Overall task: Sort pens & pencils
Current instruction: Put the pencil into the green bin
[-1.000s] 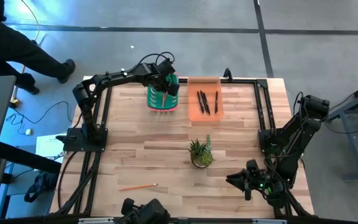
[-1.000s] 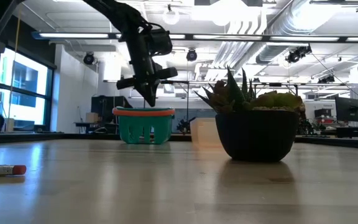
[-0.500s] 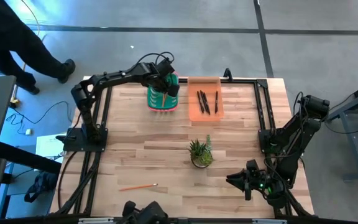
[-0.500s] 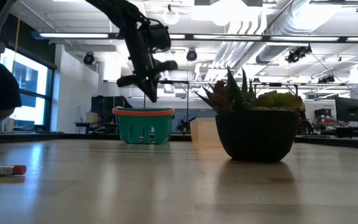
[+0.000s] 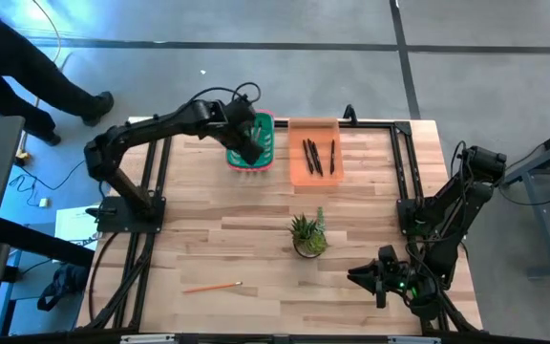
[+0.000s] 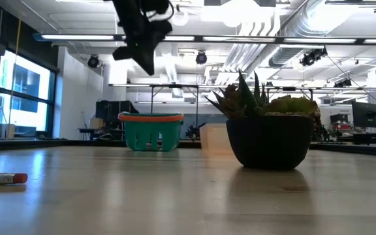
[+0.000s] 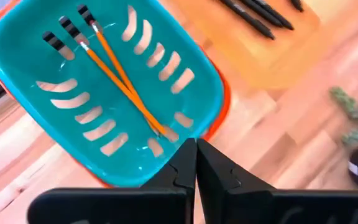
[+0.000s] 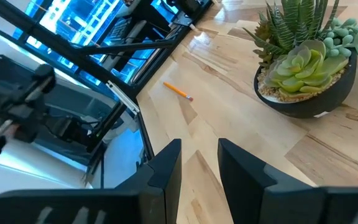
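A teal basket (image 7: pixel 104 93) with an orange rim stands at the table's far side (image 5: pixel 266 134) and holds orange pencils (image 7: pixel 120 84). Right of it, an orange tray (image 5: pixel 315 177) holds four black pens (image 5: pixel 315 156). One loose pencil (image 5: pixel 213 286) lies flat near the table's near edge, left of the middle. My left gripper (image 7: pixel 196 163) hangs shut and empty high over the basket's near side (image 6: pixel 150 65). My right gripper (image 8: pixel 199 165) waits open and empty at the near right corner (image 5: pixel 359 277).
A dark pot with succulents (image 5: pixel 307 235) stands right of the table's middle, between the tray and the right gripper. Bare wood lies around the loose pencil. Black frame rails (image 5: pixel 404 162) run along the table's left and right sides. A person's legs (image 5: pixel 55 81) show on the floor beyond the far left corner.
My left gripper has risen from just above the basket's rim to well clear of it, drawn back a little toward the table's left edge, and rolled at the wrist. It has stayed shut. The person beyond the table has stayed in place.
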### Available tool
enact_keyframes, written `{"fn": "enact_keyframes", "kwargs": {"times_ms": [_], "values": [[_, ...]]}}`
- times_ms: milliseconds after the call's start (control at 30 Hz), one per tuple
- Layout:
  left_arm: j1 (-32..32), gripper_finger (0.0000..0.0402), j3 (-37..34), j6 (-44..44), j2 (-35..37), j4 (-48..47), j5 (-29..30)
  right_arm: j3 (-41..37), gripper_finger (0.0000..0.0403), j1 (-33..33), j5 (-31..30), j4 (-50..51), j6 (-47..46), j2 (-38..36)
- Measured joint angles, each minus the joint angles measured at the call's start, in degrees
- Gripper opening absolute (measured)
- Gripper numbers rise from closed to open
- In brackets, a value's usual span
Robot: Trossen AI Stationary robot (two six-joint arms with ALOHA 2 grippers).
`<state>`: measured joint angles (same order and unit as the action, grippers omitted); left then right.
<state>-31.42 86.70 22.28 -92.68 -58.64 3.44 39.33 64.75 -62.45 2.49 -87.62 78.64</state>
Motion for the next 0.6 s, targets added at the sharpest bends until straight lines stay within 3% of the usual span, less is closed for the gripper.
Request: {"fn": "enact_keyframes", "kwargs": {"times_ms": [600], "values": [[17.02, 0.0001, -0.01, 3.52, 4.15, -6.52, 7.87, 0.00, 0.0096, 0.00, 1.10, -0.40, 0.23, -0.01]]}}
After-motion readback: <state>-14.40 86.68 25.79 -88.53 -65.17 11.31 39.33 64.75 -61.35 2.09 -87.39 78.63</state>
